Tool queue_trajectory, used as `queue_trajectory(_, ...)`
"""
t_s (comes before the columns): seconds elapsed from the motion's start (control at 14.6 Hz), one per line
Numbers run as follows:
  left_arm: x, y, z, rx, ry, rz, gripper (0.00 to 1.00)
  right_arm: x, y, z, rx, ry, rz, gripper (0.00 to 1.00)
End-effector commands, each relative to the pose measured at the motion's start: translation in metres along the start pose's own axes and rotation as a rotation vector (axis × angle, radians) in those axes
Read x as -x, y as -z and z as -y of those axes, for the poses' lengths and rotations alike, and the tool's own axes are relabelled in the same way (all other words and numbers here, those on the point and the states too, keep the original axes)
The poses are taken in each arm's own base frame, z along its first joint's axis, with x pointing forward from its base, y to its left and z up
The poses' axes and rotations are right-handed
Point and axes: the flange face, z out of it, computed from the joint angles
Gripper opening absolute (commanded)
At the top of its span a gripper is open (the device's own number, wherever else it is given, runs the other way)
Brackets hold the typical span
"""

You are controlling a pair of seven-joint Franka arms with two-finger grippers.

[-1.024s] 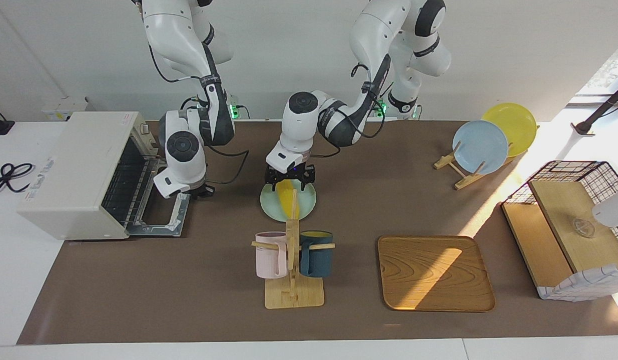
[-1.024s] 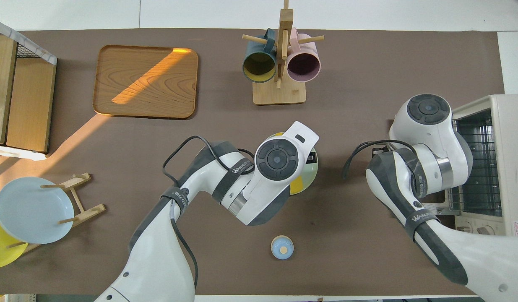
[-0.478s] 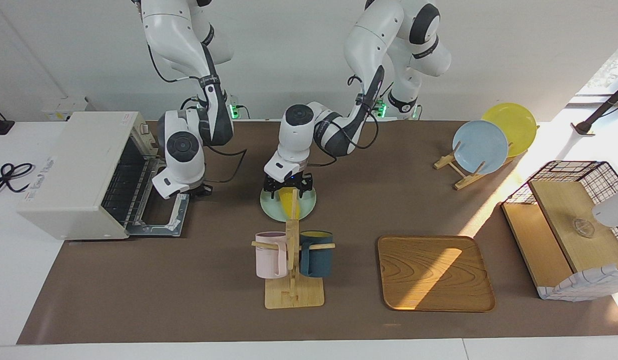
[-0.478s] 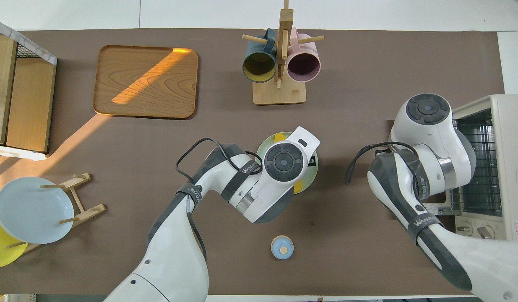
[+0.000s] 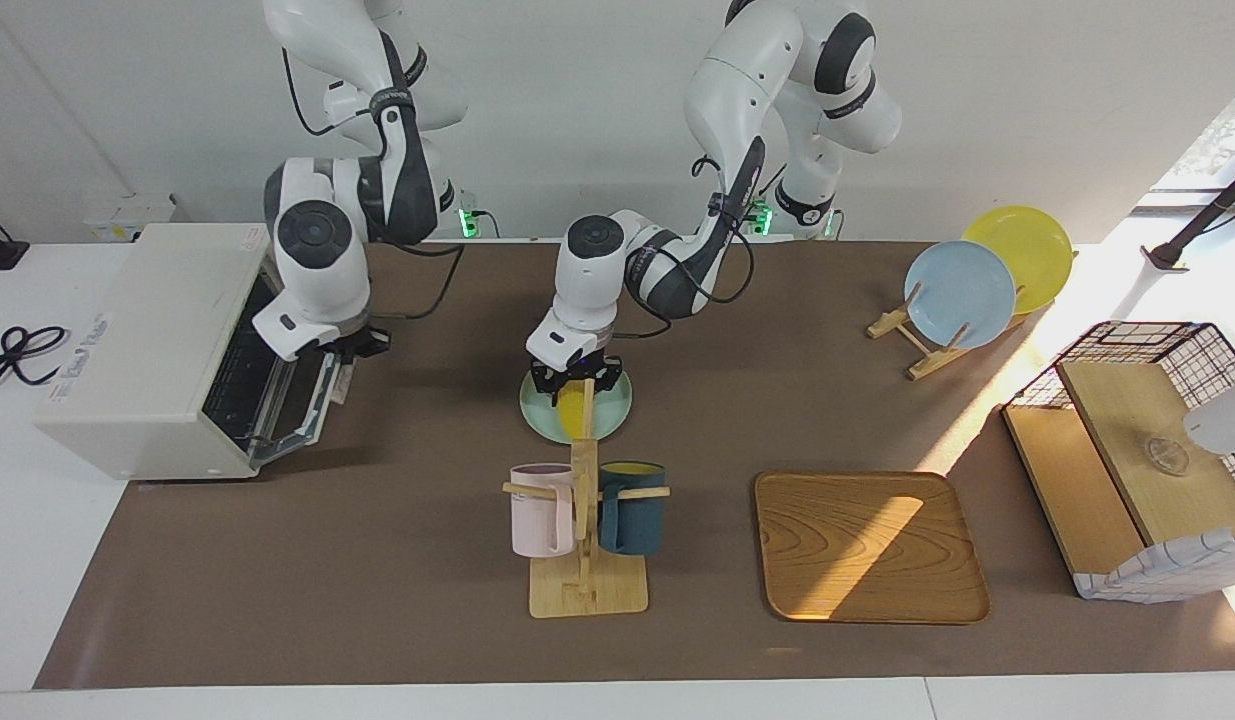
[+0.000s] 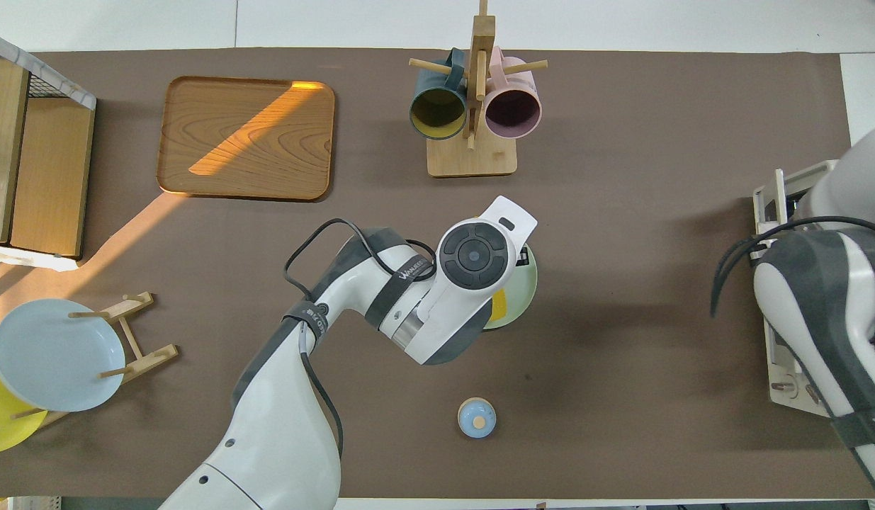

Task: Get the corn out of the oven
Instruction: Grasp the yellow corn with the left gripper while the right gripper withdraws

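The corn [image 5: 575,408] is lying on a green plate [image 5: 610,412] in the middle of the table. The left gripper [image 5: 575,381] has closed its fingers around the cob. The right gripper [image 5: 359,345], grip unclear, is at the half-raised oven door [image 5: 302,408]. Next: lifting clear.

The left arm bends low over the middle of the table, its wrist pointing straight down and the left gripper [image 5: 577,382] hanging with its fingers about half open. The right arm reaches toward its own end of the table, forearm sloping down, wrist raised, and the right gripper [image 5: 360,343] tilted; its fingers can't be made out
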Motion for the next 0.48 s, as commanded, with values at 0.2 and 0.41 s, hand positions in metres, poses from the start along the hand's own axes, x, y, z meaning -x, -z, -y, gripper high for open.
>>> queue_trajectory(0.2, -0.081, 0.116, 0.11, -0.072, 0.007, 0.001, 0.0, 0.04, 0.089, -0.014, 0.014, 0.029, -0.023, 0.0)
queue_trajectory(0.41, -0.149, 0.135, 0.195, -0.074, -0.042, -0.027, 0.0, 0.047, 0.111, -0.012, -0.076, 0.02, -0.034, 0.0)
